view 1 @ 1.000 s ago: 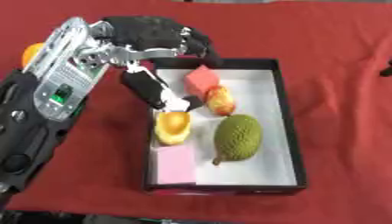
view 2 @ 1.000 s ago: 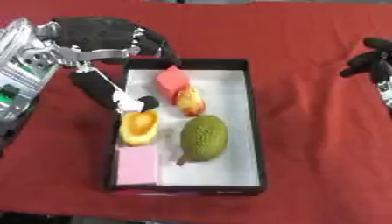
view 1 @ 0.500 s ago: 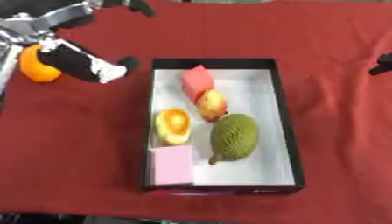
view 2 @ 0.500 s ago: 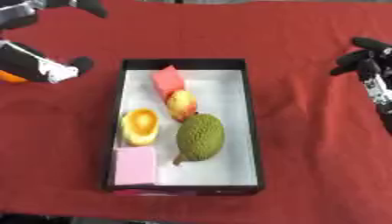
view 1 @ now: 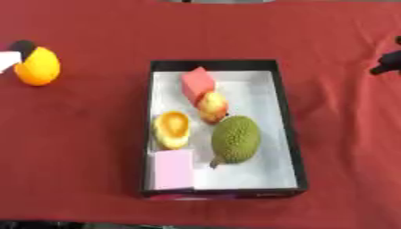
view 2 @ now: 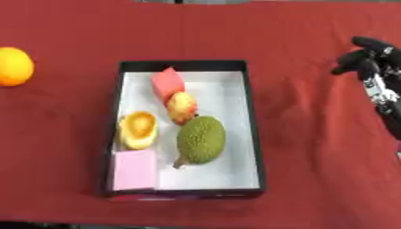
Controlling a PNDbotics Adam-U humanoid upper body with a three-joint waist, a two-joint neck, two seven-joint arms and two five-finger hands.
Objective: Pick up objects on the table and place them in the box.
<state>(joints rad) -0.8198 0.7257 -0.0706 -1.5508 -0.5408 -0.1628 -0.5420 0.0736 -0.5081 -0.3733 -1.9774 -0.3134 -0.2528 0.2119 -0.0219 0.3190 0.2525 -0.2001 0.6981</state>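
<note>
Red cloth (view 1: 86, 134) covers the whole table, and a black rectangular box with a white floor (view 1: 286, 134) sits at its centre, long side running from 12 to 6 o'clock. Inside it, a red block (view 1: 197, 82) lies tilted at 12 o'clock, touching a small yellow-red apple-like fruit (view 1: 212, 106) just below it. A bumpy green fruit with a short stem (view 2: 200, 139) fills the 4 o'clock part, close against the apple-like fruit. A yellow halved fruit (view 2: 138, 129) lies at 9 o'clock, and a flat pink block (view 2: 134, 169) rests at 7 o'clock. Outside the box, a round orange fruit (view 2: 15, 66) sits on the cloth at 10 o'clock. The left hand (view 1: 17, 53) shows only as a black-and-white tip well clear of that orange; whether its fingers are wide or closed, I cannot tell. The right hand (view 2: 366, 60) hovers at 2 o'clock, well apart from the box, fingers mostly open, holding nothing.
</note>
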